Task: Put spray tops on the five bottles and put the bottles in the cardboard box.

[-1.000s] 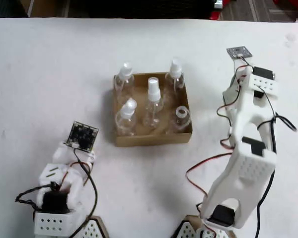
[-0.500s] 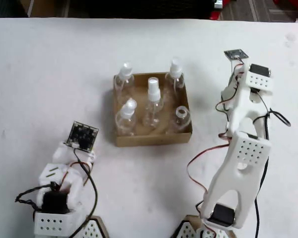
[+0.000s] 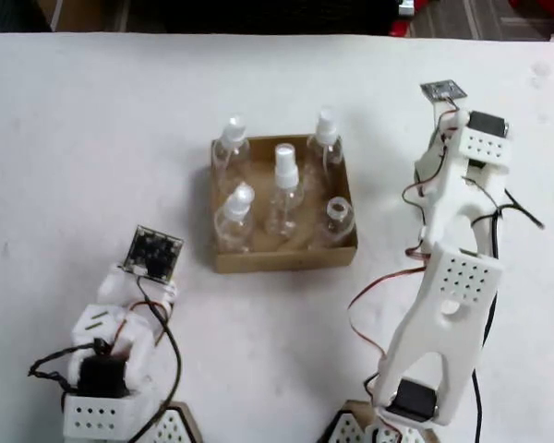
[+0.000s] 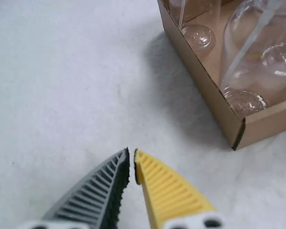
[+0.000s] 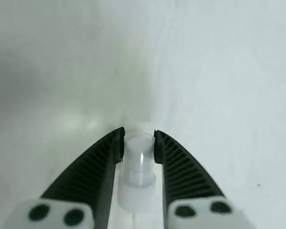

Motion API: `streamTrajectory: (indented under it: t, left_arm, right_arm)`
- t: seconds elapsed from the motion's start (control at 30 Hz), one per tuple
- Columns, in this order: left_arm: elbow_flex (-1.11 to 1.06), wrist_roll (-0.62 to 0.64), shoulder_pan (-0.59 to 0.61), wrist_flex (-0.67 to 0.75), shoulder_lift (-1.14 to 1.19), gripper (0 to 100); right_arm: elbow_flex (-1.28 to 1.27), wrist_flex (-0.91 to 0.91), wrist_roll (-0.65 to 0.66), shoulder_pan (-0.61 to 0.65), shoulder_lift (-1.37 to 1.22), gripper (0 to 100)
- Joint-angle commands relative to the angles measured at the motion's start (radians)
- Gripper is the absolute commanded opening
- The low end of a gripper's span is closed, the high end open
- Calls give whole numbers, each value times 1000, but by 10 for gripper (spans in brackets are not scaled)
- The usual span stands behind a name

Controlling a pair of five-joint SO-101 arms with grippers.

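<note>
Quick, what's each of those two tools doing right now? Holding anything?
Left tool: closed, holding nothing.
Right tool: closed on a spray top.

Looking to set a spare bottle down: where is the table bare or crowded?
Bare table runs left of the cardboard box and behind it to the far edge. Crowded: the box, full of bottles, and the side right of it, where the right gripper holds a spray top.
</note>
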State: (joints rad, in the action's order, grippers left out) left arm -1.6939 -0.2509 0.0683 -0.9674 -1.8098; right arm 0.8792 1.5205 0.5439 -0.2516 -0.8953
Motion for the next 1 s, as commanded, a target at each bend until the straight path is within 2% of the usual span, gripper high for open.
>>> streamTrajectory:
  t: [0.0, 0.07, 0.23, 0.43, 0.67, 0.97]
  left_arm:
    - [2, -8, -5, -3, -12, 24]
    - [2, -8, -5, -3, -12, 24]
    - [2, -8, -5, -3, -12, 24]
    - [2, -8, -5, -3, -12, 24]
    - [2, -8, -5, -3, -12, 24]
    - [2, -8, -4, -3, -12, 24]
  right_arm:
    - [158, 142, 9, -5, 16, 16]
    - [249, 211, 5, -5, 16, 16]
    - [390, 209, 2, -41, 16, 15]
    - [359, 211, 2, -73, 105, 15]
    - [54, 211, 2, -48, 426, 15]
    - [-485, 203, 6, 96, 946, 15]
